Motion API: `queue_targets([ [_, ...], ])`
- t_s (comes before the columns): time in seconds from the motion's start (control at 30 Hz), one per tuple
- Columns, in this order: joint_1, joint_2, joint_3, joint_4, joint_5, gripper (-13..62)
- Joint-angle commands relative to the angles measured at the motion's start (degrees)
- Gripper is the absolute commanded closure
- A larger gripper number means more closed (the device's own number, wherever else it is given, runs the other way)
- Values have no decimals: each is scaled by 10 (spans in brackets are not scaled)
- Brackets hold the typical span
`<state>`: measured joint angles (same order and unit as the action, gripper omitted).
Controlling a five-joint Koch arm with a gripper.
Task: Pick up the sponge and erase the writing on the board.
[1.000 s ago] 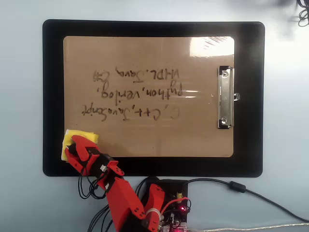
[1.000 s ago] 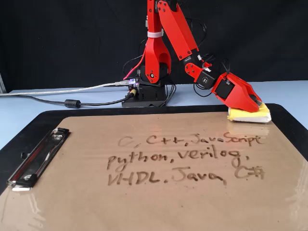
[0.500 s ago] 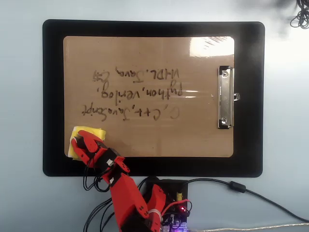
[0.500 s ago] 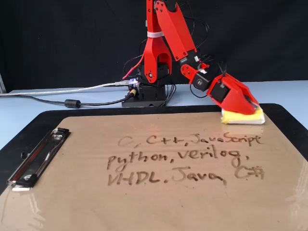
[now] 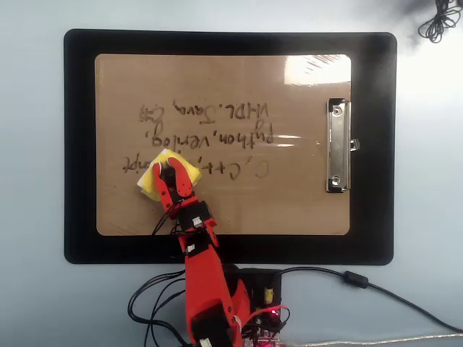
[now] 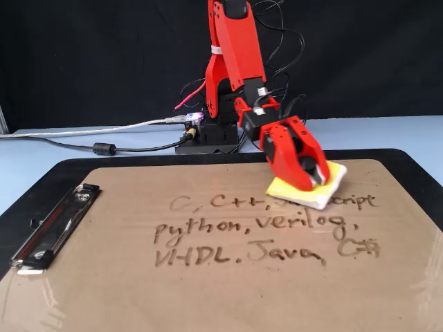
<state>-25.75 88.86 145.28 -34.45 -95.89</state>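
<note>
Moved onto the writing (image 6: 263, 228), gripper (image 6: 313, 178) seemingly clamps sponge (image 6: 331, 191).

bright, even light; white glare on the board (image 5: 318, 70); both views sharp.

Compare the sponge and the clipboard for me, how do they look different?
The sponge is small, square, yellow over white; the board is large, rectangular, glossy brown. The sponge is in the gripper jaws; the board lies flat on the black mat. The sponge covers part of the writing on the board.
</note>
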Motion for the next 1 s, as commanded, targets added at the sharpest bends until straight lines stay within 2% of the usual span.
queue_targets([
  [0.0,23,21,0,-28,-7,573],
  [0.2,167,-3,-73,-25,39,573],
  [0.4,265,-152,-200,-34,129,573],
  [0.63,359,-205,-192,-83,134,573],
  [0.87,373,-410,-425,-83,128,573],
  [0.97,404,-352,-325,-89,128,573],
])
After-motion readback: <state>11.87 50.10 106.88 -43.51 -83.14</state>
